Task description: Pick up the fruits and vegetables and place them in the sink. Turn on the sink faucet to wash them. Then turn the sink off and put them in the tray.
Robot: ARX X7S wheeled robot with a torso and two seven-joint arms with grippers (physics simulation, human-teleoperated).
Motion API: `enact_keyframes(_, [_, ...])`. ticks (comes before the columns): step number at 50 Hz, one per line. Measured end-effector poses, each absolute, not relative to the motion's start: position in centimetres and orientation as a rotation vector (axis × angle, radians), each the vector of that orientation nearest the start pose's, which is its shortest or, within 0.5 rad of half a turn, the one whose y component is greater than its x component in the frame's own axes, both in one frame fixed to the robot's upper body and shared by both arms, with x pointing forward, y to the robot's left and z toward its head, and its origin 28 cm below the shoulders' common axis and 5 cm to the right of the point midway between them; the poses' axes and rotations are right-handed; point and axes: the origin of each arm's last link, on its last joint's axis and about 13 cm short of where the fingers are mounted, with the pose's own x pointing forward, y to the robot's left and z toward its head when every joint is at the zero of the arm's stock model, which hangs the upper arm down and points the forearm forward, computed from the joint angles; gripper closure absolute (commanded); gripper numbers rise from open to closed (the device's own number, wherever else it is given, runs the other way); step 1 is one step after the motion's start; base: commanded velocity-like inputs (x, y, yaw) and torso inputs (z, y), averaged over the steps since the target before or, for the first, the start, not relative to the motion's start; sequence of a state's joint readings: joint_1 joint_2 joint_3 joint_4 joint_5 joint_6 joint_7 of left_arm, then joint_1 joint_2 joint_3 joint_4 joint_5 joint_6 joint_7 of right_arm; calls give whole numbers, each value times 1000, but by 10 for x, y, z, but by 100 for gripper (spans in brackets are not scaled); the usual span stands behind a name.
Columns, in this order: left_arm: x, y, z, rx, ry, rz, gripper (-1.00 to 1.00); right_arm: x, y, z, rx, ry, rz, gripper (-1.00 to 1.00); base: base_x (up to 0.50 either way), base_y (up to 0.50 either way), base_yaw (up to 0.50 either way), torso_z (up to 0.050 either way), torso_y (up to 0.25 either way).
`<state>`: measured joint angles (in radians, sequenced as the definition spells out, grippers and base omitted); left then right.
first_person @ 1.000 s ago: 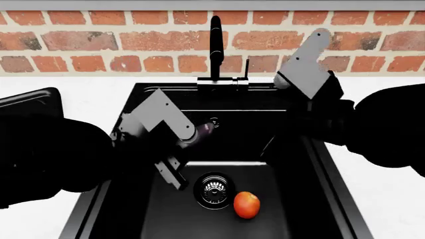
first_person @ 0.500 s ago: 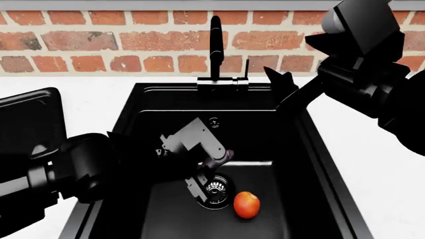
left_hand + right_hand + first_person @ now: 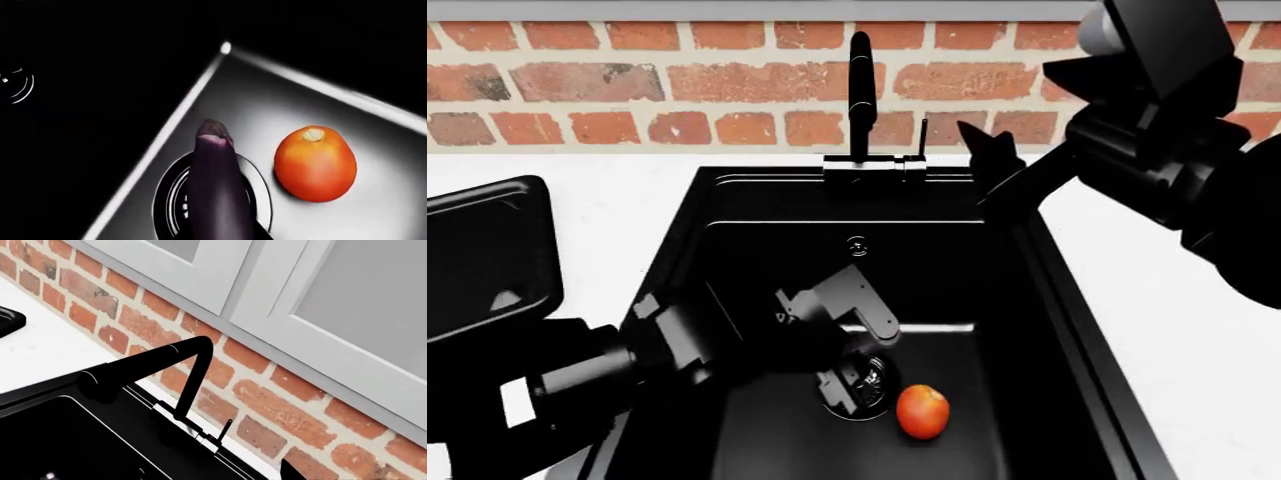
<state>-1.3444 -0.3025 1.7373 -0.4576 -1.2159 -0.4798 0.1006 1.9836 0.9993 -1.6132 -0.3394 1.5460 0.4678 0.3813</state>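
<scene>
Gripping the eggplant (image 3: 217, 190), the left tool (image 3: 851, 372) is held low over the sink (image 3: 1014, 330) drain, near the tomato (image 3: 922, 411). Right tool is empty.

Head view above sink (image 3: 694, 260), left wrist close inside, right wrist facing faucet (image 3: 183, 375)

A glossy dark purple eggplant (image 3: 217, 195) is showing a smooth skin and a duller brownish cap. A shiny orange-red fruit (image 3: 315, 163) is catching light. The matte black sink (image 3: 1034, 330) is holding a ringed metal drain (image 3: 261, 192). Rough red brick wall (image 3: 267, 395) is backing a smooth white surface (image 3: 1188, 330).
</scene>
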Motion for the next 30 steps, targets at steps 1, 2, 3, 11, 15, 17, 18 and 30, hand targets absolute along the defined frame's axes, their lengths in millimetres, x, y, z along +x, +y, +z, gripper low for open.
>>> enact_keyframes(1, [349,165,124,547,653,-865,100,256,-148,329,-413,4,437,-100,0,0,0,0,0])
enact_keyframes(2, [350,165,123,547,655,-865,100,256,-148,329,-412,5,436,-100,0,0,0,0,0])
enact_keyframes(3, [352,165,121,546,656,-864,100,255,-148,329,-412,5,436,-100,0,0,0,0,0])
enact_keyframes(11, [365,163,106,536,669,-851,100,253,-147,328,-410,13,430,-100,0,0,0,0,0])
enact_keyframes(15, [369,161,98,533,678,-849,100,253,-147,328,-409,17,426,-100,0,0,0,0,0])
enact_keyframes(17, [371,161,94,533,684,-850,100,253,-147,328,-409,19,426,-100,0,0,0,0,0])
enact_keyframes(18, [371,161,93,533,687,-851,100,253,-146,327,-409,19,425,-100,0,0,0,0,0])
enact_keyframes(30, [373,158,78,533,712,-862,-100,252,-146,325,-403,27,426,-100,0,0,0,0,1])
